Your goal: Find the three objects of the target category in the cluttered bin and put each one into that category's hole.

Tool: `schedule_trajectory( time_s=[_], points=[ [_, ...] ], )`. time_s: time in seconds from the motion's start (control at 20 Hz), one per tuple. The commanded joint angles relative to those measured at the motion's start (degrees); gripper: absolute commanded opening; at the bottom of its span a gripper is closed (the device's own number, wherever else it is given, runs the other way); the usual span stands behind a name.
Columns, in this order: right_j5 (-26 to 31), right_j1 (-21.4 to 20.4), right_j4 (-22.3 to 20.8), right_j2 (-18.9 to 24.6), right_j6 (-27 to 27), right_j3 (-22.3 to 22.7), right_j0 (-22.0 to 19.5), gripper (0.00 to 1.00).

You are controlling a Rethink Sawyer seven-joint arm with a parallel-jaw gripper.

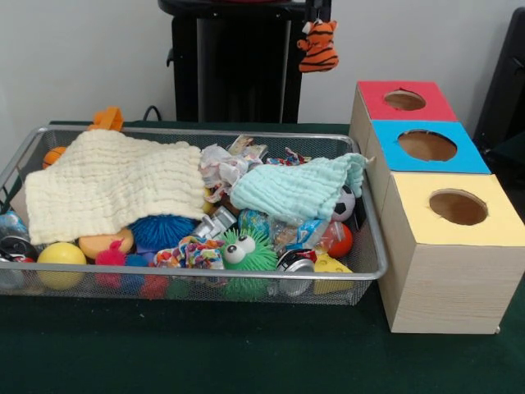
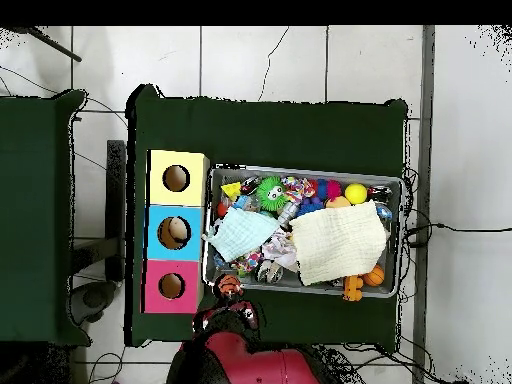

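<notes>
The gripper [image 1: 318, 34] is holding a tiger toy [image 1: 317, 48] at twelve o'clock, heading for the hole [image 1: 404, 100]; the bin [image 1: 246, 277] is remaining cluttered.

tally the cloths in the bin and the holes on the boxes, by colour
Cream cloth: 1
Mint cloth: 1
Red-surround hole: 1
Blue-surround hole: 1
Yellow-surround hole: 1
Total: 5 (2 cloths in the bin, 3 holes)
</notes>
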Motion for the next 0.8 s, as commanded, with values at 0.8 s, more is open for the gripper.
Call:
schedule_trajectory(
  time_s=[0.8],
  points=[
    [13.89,9.90,9.35,-7.47,14.65,-10.55,9.21,0.00]
  ],
)
